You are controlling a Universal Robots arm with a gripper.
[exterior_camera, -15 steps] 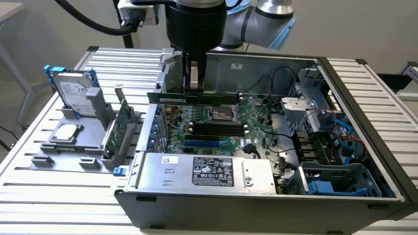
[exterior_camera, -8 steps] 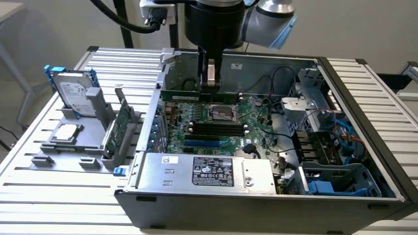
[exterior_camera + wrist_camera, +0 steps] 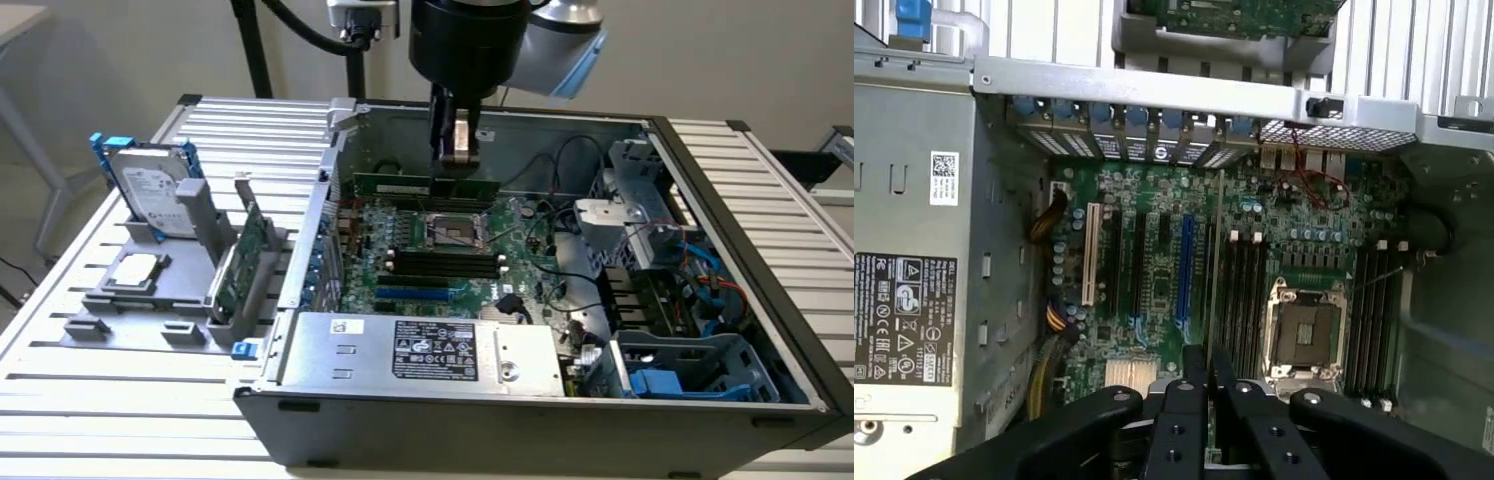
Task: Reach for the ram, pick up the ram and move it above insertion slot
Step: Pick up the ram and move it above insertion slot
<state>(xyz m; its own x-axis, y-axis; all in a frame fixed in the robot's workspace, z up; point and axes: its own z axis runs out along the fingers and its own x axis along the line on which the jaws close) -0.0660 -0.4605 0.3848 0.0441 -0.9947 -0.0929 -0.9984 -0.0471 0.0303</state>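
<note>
Gripper (image 3: 461, 160): clamped on the ram (image 3: 424, 187), held level.
Ram: directly under fingers, above motherboard (image 3: 441, 260) memory slots (image 3: 447, 262), at 12 o'clock of CPU socket (image 3: 454, 229).

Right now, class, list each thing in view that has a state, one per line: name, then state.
Long thin green ram stick: held edge-on above the motherboard.
Black gripper: shut on the ram.
Grey computer case: open, side panel off.
Silver processor socket: empty.
Silver hard drive: upright in the grey holder.

Black cylindrical wrist, grey-blue joint cap behind it. Gripper (image 3: 458, 150) slim, dark metal. Wrist view: black finger links (image 3: 1184, 430), round screws. Exterior view: thick black cable overhead.
</note>
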